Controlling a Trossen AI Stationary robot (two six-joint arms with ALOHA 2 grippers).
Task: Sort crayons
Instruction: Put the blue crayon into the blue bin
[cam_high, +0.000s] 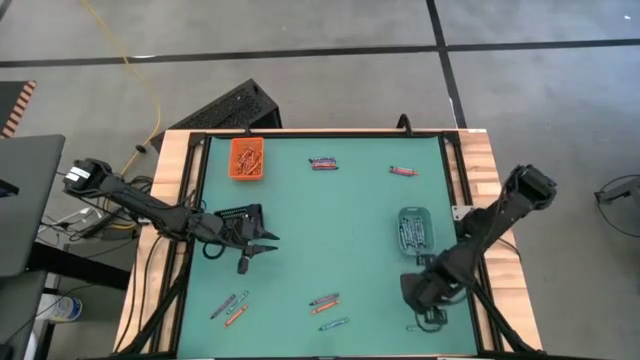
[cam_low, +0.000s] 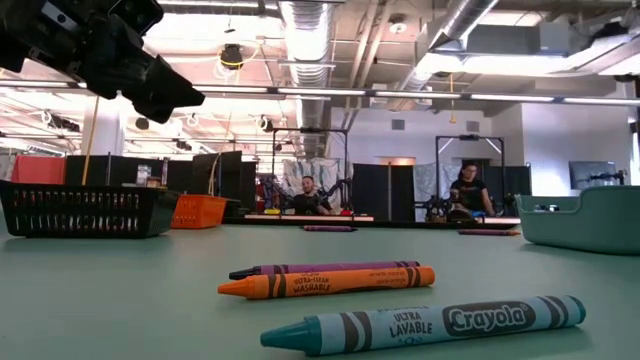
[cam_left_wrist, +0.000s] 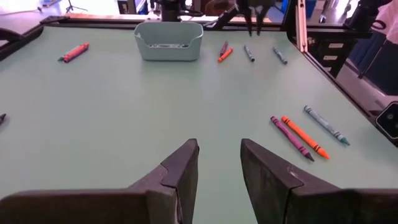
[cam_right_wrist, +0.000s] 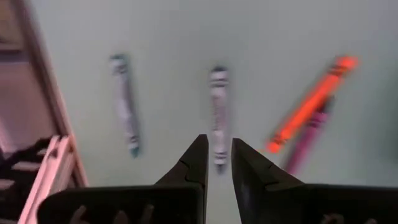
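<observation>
Crayons lie scattered on the green table: a purple, an orange and a blue one (cam_left_wrist: 300, 135) near my left gripper, a purple and orange pair (cam_high: 323, 302) and a teal one (cam_high: 333, 324) near the front edge, and others at the far side (cam_high: 323, 163). My left gripper (cam_high: 262, 243) is open and empty beside the black tray (cam_high: 238, 217). My right gripper (cam_right_wrist: 219, 154) hovers with a narrow gap over a blue crayon (cam_right_wrist: 217, 106) that lies flat on the table; another blue one (cam_right_wrist: 124, 102) and an orange and purple pair (cam_right_wrist: 311, 106) lie beside it.
An orange tray (cam_high: 247, 158) with crayons stands at the far left. A pale teal tray (cam_high: 413, 228) with crayons stands at the right. A red crayon (cam_high: 403, 171) lies at the far right. People sit in the room behind the table (cam_low: 470, 190).
</observation>
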